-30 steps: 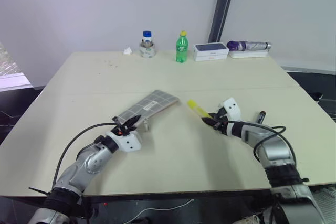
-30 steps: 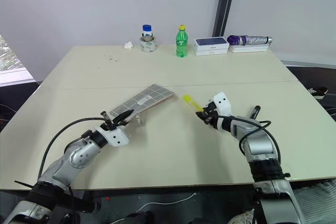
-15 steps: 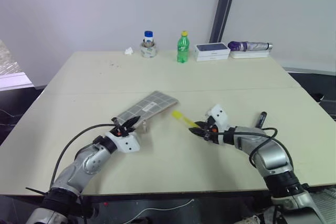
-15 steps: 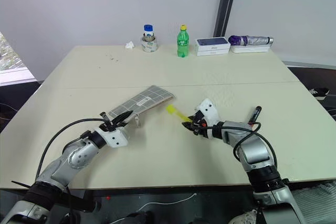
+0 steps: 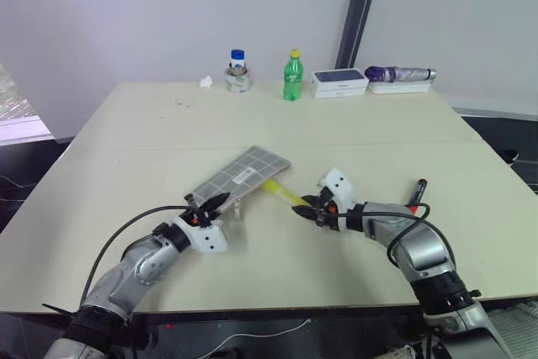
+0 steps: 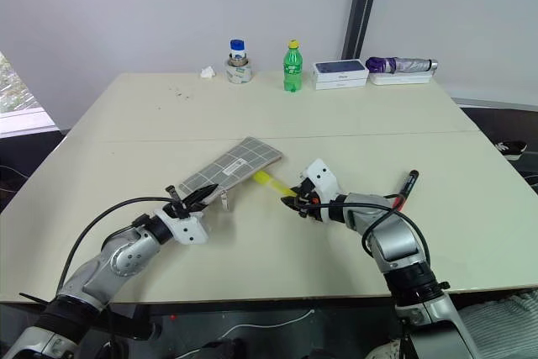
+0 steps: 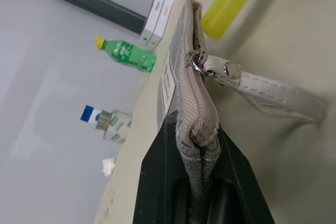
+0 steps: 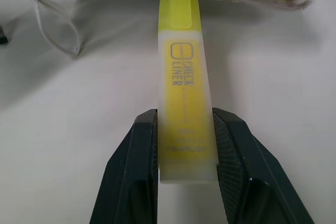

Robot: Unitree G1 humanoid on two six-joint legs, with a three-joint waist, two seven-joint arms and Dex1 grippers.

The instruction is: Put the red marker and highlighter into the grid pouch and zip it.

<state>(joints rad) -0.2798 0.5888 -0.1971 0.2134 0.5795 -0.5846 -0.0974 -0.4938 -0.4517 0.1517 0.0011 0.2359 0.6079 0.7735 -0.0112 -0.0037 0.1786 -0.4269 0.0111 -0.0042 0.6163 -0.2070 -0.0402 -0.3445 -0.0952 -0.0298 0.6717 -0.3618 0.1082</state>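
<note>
Left gripper [image 5: 204, 210] is clamped tight on the near end of the flat grey fabric pouch with white grid lines [image 5: 239, 176], which is held above the pale beige table [image 5: 151, 132] and runs away from that hand toward the far right; in the left wrist view the two black fingers [image 7: 157, 182] pinch the zipper seam end, with the metal pull and its pale strap [image 7: 262, 90] just beyond them. Right gripper [image 5: 307, 209] holds the stubby pale-yellow highlighter [image 5: 282, 193] by its rear end, fingers closed narrow around the barrel. Highlighter tip is at the long zipper edge of the pouch; right wrist view shows the cap end [image 8: 178, 9] touching or just under the fabric lip. Cannot tell from these views whether the mouth is actually open there. Red marker with black end [image 5: 416, 192] lies on the table close behind the right forearm, untouched. Judged step: inserting the highlighter, the first of the two pens; zipping not yet begun. Risks: if the lips are pressed flat, a push would drive the tip against the fabric and shove or buckle the pouch rather than enter. The left hold is on one end only, so the free far end may swing. The grip sits far back on the barrel, so side load at the tip could pivot the highlighter in the fingers or make it slip out.
</note>
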